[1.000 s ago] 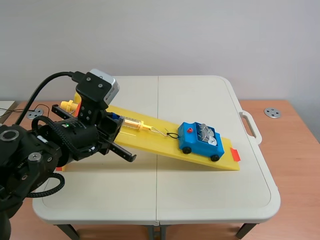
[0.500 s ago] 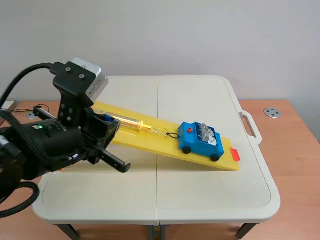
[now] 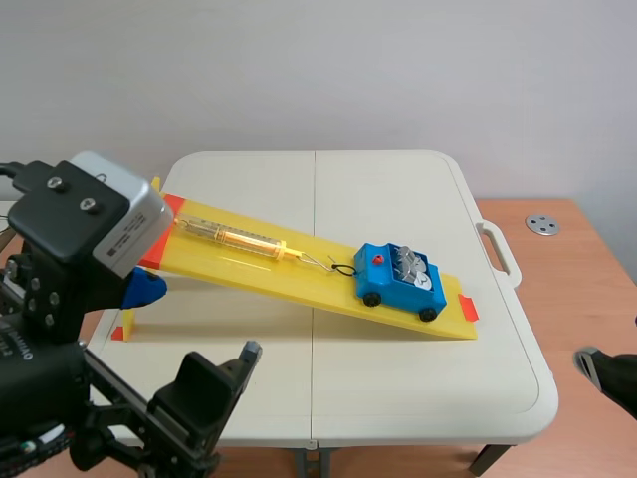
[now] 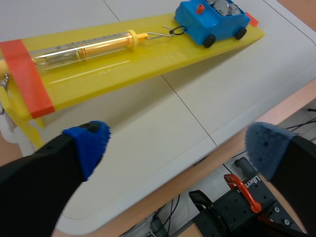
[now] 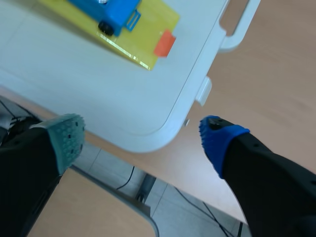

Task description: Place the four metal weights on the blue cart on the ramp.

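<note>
The blue cart (image 3: 398,280) rests low on the yellow ramp (image 3: 299,274) with several round metal weights (image 3: 413,265) lying in its bed. A spring scale (image 3: 239,239) is hooked to the cart's front. My left gripper (image 3: 197,321) hangs open over the table's near left corner, well back from the cart. In the left wrist view its blue pads (image 4: 91,143) are wide apart, holding nothing, with the cart (image 4: 212,22) far ahead. My right gripper (image 5: 143,137) is open beyond the table's near right corner, with the cart (image 5: 111,12) ahead of it.
The white folding table (image 3: 398,388) has a handle (image 3: 498,249) on its right edge. Beside it stands a wooden desk (image 3: 587,289) with a small round metal disc (image 3: 542,224) on it. The ramp's high end (image 3: 164,224) is at the left, marked with orange tape.
My left arm has drawn back from the ramp toward the near left corner, and its fingers now stand apart. The right arm's tip has come into view at the lower right.
</note>
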You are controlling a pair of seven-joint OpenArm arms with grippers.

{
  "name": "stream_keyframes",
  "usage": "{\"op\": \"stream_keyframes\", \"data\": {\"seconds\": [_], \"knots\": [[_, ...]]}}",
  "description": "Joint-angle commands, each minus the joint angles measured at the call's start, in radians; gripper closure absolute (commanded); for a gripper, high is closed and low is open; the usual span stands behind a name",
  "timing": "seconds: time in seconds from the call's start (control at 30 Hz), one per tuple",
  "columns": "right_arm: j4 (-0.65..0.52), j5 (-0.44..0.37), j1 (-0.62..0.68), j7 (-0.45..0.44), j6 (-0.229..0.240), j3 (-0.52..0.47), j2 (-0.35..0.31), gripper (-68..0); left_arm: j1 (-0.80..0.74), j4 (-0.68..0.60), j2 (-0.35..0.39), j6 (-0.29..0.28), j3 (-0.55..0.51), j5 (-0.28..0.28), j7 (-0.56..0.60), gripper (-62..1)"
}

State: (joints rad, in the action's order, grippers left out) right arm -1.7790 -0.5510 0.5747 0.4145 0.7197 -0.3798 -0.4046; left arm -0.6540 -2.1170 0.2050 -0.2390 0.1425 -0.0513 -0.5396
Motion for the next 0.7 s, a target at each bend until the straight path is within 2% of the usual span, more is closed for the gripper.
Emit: {"op": "stream_keyframes", "data": {"seconds": [0.0,0.2,0.67], "knots": [[-0.101,-0.09,-0.035,-0.162,0.026,-0.066,-0.016,-56.0,-0.023,-0.086,0.001,0.01,-0.015,-0.046,0.13,-62.3],[-0.101,-0.09,-0.046,-0.213,0.026,-0.065,-0.016,-66.1,-0.035,-0.086,0.001,0.036,-0.023,-0.042,0.132,-62.3],[-0.101,-0.089,-0.045,-0.212,0.026,-0.064,0.031,-66.1,-0.035,-0.086,0.001,0.044,-0.055,-0.038,0.15,-62.3]]}}
